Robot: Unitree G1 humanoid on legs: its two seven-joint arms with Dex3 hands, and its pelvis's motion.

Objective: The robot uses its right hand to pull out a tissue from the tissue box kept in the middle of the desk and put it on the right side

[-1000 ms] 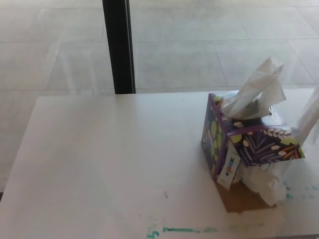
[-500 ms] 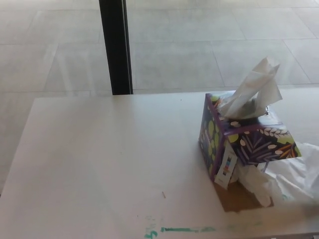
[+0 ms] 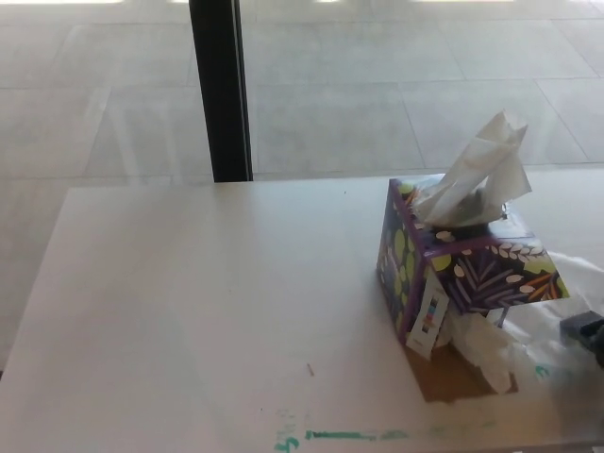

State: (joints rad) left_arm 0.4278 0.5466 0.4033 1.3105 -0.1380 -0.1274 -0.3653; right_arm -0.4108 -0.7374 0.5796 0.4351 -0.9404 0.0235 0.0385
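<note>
Tissue box (image 3: 460, 267) near desk (image 3: 189, 311) right edge, fresh tissue (image 3: 481, 175) upright in slot. Pulled tissues (image 3: 557, 326) lying right of box. Right hand (image 3: 587, 330) barely visible; finger state unreadable. Nearly done.

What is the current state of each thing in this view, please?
Tissue box: upright on the desk, one tissue sticking up from its top.
Loose tissues: lying crumpled on the desk at the box's right.
Right hand: only a dark edge shows; grip unclear.
Left hand: out of view.
</note>
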